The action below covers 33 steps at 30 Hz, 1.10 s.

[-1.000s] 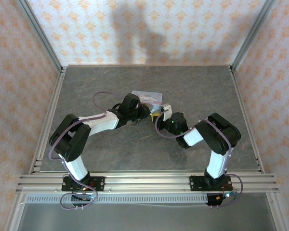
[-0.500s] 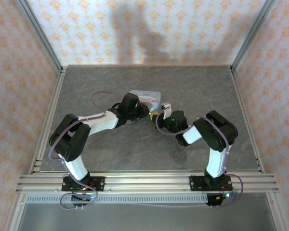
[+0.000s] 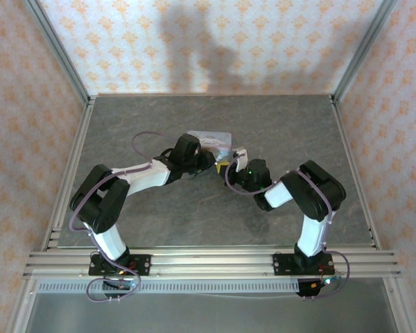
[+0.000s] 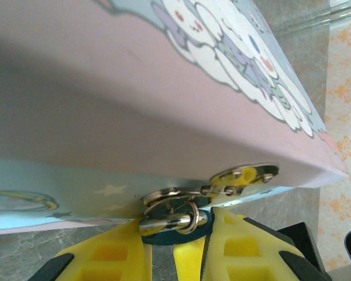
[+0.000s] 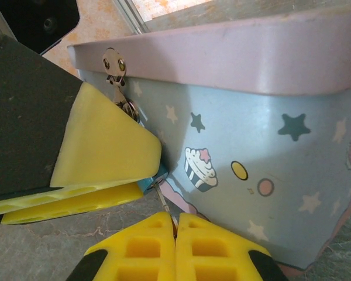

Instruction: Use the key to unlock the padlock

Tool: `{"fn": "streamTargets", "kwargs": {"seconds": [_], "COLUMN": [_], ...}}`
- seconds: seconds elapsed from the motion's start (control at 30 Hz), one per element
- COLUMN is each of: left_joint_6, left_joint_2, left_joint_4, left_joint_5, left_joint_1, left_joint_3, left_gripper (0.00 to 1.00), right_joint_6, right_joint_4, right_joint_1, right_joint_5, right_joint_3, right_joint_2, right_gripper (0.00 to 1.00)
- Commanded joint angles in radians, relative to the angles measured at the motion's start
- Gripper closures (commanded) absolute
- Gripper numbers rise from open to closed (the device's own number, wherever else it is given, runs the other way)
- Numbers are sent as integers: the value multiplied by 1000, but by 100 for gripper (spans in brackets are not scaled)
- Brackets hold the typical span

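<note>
The tiny teal padlock [image 4: 172, 236] hangs by its metal shackle [image 4: 166, 223] from the hasp [image 4: 240, 175] of a pale blue cartoon tin [image 4: 105, 88] with a pink lid. My left gripper [image 4: 176, 235] is shut on the padlock's body. In the right wrist view the thin silvery key [image 5: 162, 199] runs from my right gripper [image 5: 175, 225], which is shut on it, up to the padlock [image 5: 154, 182]. That padlock sits between the left gripper's yellow fingers [image 5: 105, 146]. From above, both grippers [image 3: 211, 161] [image 3: 230, 168] meet at the tin's [image 3: 215, 138] near side.
The tin stands mid-table on the grey marbled surface [image 3: 159, 118]. Metal frame posts [image 3: 62, 62] and patterned walls bound the table on three sides. The rail [image 3: 208, 260] with the arm bases runs along the near edge.
The right arm has barely moved. Both grips look the same as before.
</note>
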Motion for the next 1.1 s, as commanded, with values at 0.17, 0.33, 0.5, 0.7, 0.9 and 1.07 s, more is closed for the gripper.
{"fn": "streamTargets", "kwargs": {"seconds": [0.17, 0.33, 0.5, 0.7, 0.9, 1.07], "left_joint_6": [12, 19, 17, 16, 21, 18], "left_joint_2": [-34, -43, -44, -47, -58, -59], "left_joint_4": [-8, -26, -26, -28, -41, -40], "left_joint_5": [161, 162, 162, 166, 172, 175], "left_joint_1": [-50, -50, -50, -50, -50, -50], "left_joint_3": [16, 15, 13, 13, 15, 16], "left_gripper": [78, 78, 78, 78, 78, 78], "right_joint_6": [18, 37, 40, 34, -22, -39], "right_joint_4": [153, 196, 192, 206, 135, 117], "right_joint_1": [39, 39, 42, 42, 43, 42], "right_joint_5": [-39, -26, -30, -14, 15, 24], "right_joint_3": [-23, -45, -52, -59, -64, -68], "right_joint_2": [-71, -79, -85, -86, -106, -91], "right_gripper": [100, 100, 100, 100, 100, 100]}}
